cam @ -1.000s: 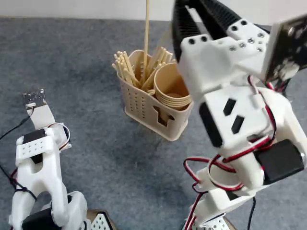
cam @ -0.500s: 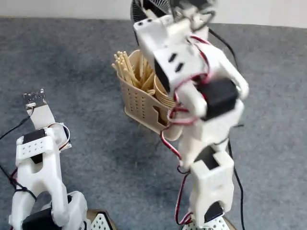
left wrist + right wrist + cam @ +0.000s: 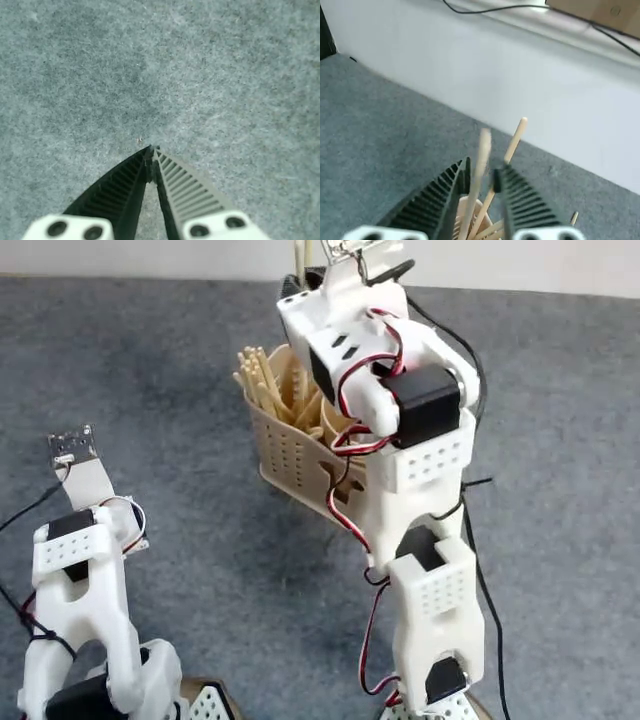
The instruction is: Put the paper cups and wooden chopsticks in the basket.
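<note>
Judging by position, depositing is in hand: the right gripper [image 3: 481, 176] is releasing one wooden chopstick [image 3: 483, 147] upright above the basket [image 3: 290, 455]. This move calls for release over the opening. The left gripper [image 3: 151, 150] is pinched together, empty, above the desk [image 3: 150, 370].

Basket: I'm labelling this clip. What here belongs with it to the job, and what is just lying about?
Job: basket, chopsticks in it, upright chopstick in the right hand.
Lying about: grey mat, cable by the wall, empty left hand.
</note>
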